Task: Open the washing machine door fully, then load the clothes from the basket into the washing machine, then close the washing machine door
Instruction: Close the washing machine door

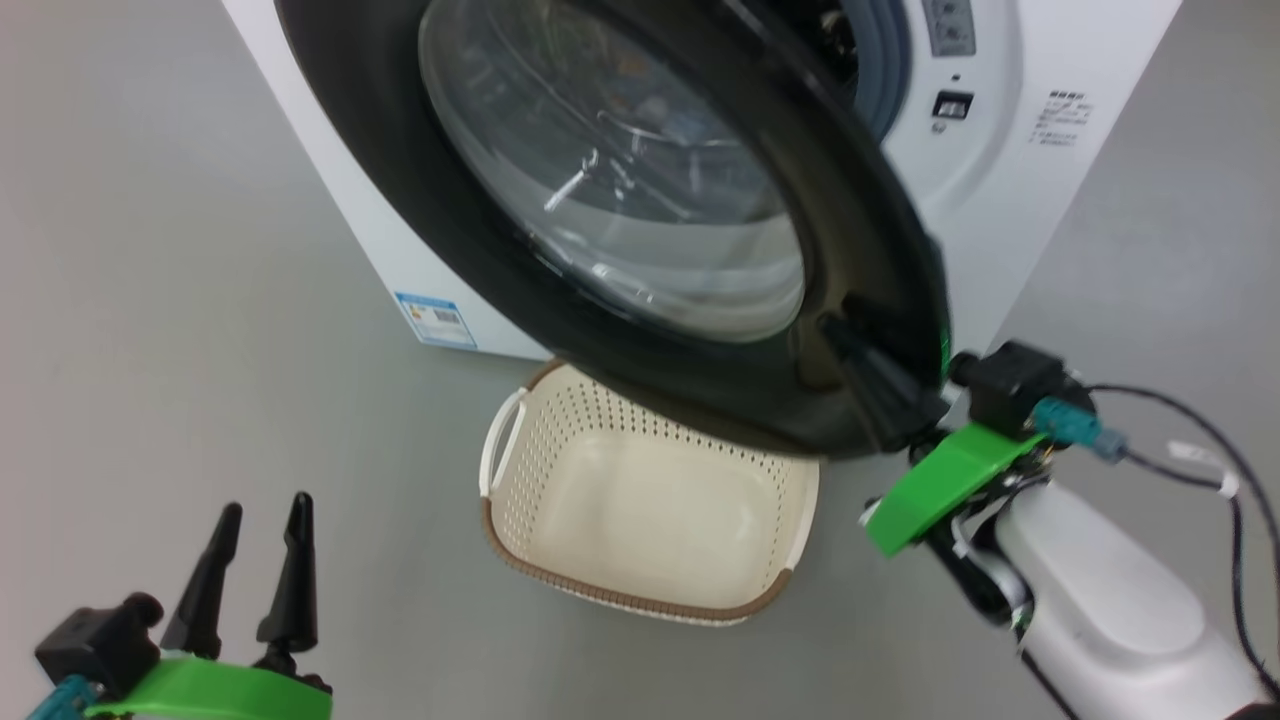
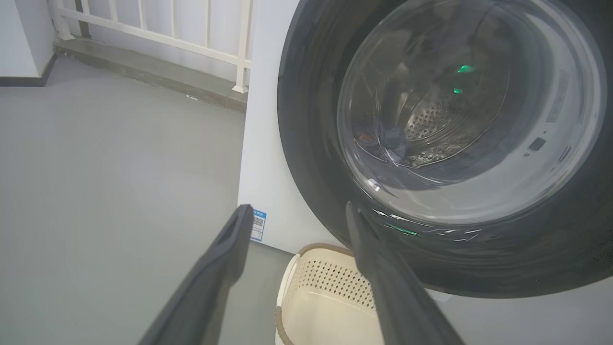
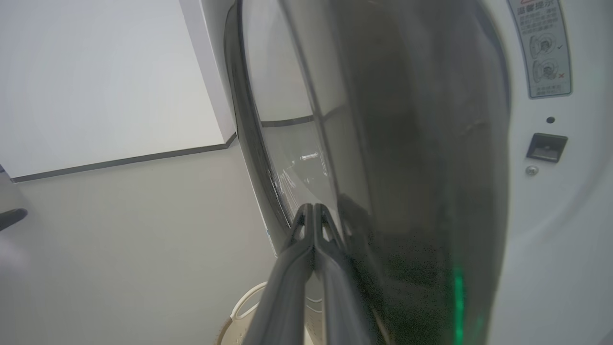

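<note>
grey floor (image 1: 180, 300) runs around a white washing machine (image 1: 1000, 200), with a pale railing (image 2: 158, 28) on the far left behind it. of the 3 steps, 2 look done. the washing machine door (image 1: 700, 390) is unlatched and stands at an angle off the front, its black rim and glass bowl hanging over the basket (image 1: 620, 598). the basket sits on the floor just in front of the machine, and the part of it not hidden by the door is bare. through the glass in the left wrist view, a bluish bundle with an orange patch, most likely the clothes (image 2: 392, 143), lies low in the steel drum.

what is left, by my reading, is the closing. the right gripper (image 1: 835, 328) has its 2 fingers pressed together with nothing between them. they lie along the outer face of the door's rim at its free right edge, touching it or just beside it; i cannot tell which. that looks like a push toward the front. the latch slot (image 1: 952, 104) on the front panel is uncovered, with a gap between it and the door's free edge, so the door has some swing to go before it catches.

the left gripper (image 1: 266, 503) is at the near left, well apart from the basket, fingers spread wide and holding nothing.
</note>
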Controlling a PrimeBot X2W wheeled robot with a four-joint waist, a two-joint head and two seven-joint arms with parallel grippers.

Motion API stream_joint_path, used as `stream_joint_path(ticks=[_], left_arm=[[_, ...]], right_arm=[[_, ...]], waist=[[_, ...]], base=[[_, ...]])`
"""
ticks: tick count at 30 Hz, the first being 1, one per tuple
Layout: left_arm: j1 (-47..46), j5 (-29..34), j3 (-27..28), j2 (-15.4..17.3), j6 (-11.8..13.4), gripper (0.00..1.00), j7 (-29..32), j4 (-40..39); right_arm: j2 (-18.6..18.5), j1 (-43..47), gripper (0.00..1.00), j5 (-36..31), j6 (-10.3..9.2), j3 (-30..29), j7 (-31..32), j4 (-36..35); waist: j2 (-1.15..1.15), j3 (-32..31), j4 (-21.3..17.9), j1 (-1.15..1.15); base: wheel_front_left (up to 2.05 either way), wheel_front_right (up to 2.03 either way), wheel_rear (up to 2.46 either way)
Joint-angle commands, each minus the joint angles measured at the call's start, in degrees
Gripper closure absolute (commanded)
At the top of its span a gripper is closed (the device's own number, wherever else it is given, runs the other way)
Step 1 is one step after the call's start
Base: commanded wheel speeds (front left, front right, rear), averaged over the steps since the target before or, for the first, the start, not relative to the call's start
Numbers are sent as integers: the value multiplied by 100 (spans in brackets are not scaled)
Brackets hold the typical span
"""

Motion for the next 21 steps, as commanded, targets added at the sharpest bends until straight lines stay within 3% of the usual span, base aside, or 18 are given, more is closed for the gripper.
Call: stream_joint_path(ticks=[1,14,21], left_arm=[[-240,-44,181,215,-24,0,-76,-162],[-649,-241,107,425,-25,0,-76,-356],[-878,-359,25,433,-25,0,-76,-366]], right_arm=[[-41,-154,100,-71,-1,-82,-46,-56],[-194,-1216,100,-560,-1,-1024,-46,374],[-245,-2013,100,-810,-1,-1250,-46,579]], waist=[[0,223,37,0],[0,953,100,0],[0,1309,160,0]], base=[[0,0,0],[0,0,0],[0,0,0]])
